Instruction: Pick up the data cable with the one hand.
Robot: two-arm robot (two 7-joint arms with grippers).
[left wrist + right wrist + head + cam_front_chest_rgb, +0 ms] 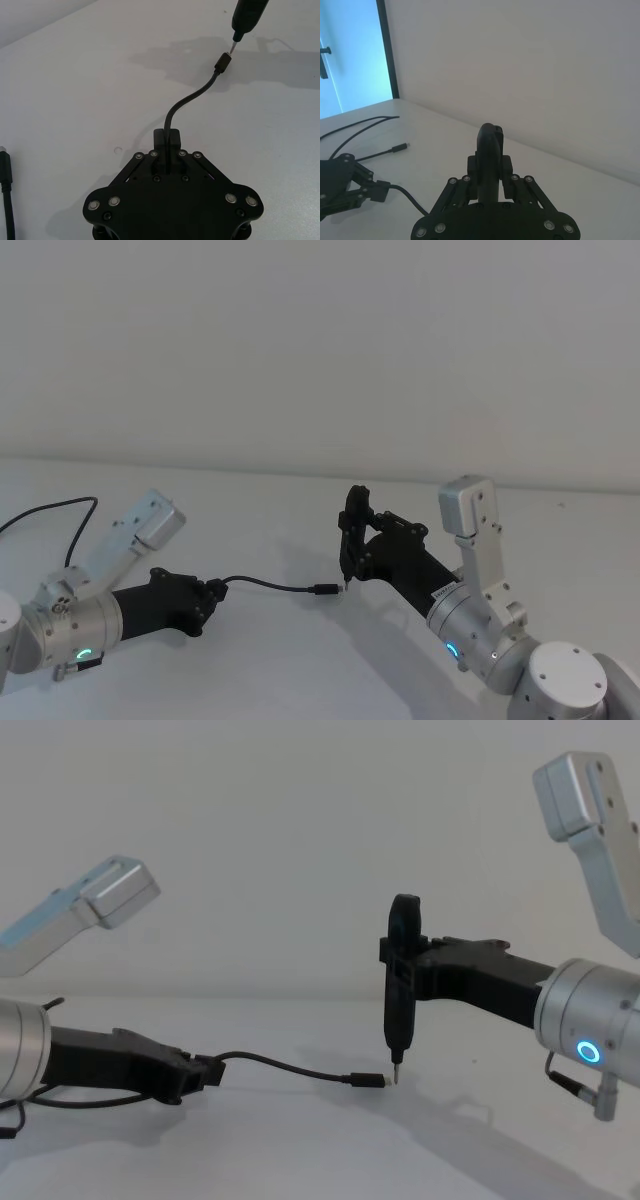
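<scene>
— So, where is the data cable (268, 586) lying?

— On the white table (250, 510). Part of the cord sits between the fingers of the left gripper (213, 592), and from there it runs in a shallow curve across the table to its free plug (326, 590), which rests flat on the surface.

— And the left gripper, how does it stand?

— Low over the table, reaching toward the plug, with a green ring on its silver wrist. Its fingers are drawn narrow, pinched on the cable; the left wrist view shows the cord coming straight out from between them (167, 137).

— What is at the plug's far side?

— The right gripper (402, 960), with a blue ring on its wrist. It holds a black pen-shaped tool (400, 985) upright, clamped around its upper part. The tool's thin metal tip (394, 1073) points down, just beside the plug's silver end; whether the two touch I cannot tell.

— Anything else near the cable?

— Beyond the left gripper, away from the plug, more black cord (60, 520) loops over the table, and in the right wrist view another plug end (400, 147) lies there on the surface.
</scene>
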